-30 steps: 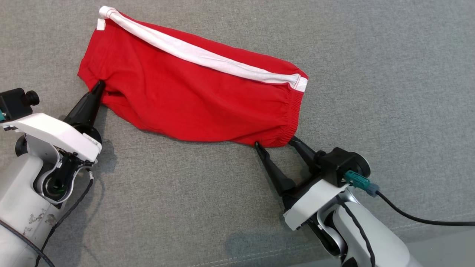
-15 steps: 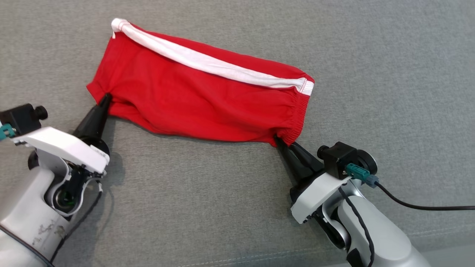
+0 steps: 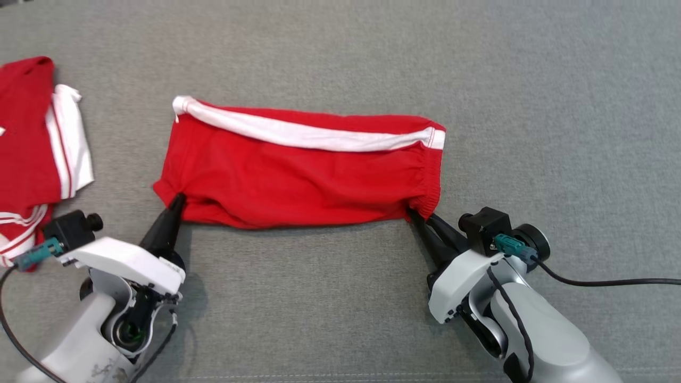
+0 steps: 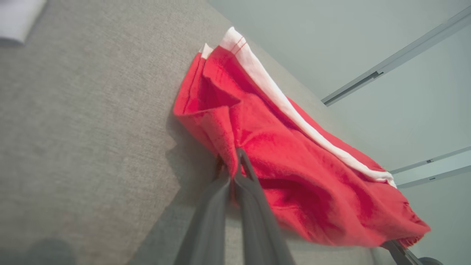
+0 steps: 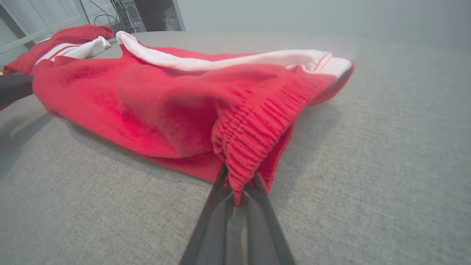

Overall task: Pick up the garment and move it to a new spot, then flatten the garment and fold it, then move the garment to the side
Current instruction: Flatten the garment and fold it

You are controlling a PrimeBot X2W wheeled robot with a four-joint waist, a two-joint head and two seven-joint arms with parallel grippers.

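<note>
Head view: underside of garment unseen

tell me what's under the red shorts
The grey woven fabric surface shows all round the red shorts, which lie on it. Anything beneath their middle is covered and cannot be seen.

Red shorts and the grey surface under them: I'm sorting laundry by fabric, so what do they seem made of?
Red shorts: soft matte knit, probably cotton jersey; it drapes in loose folds and the waistband is ribbed and gathered. Grey surface: matte woven cloth, perhaps upholstery; a fine flecked weave shows.
</note>
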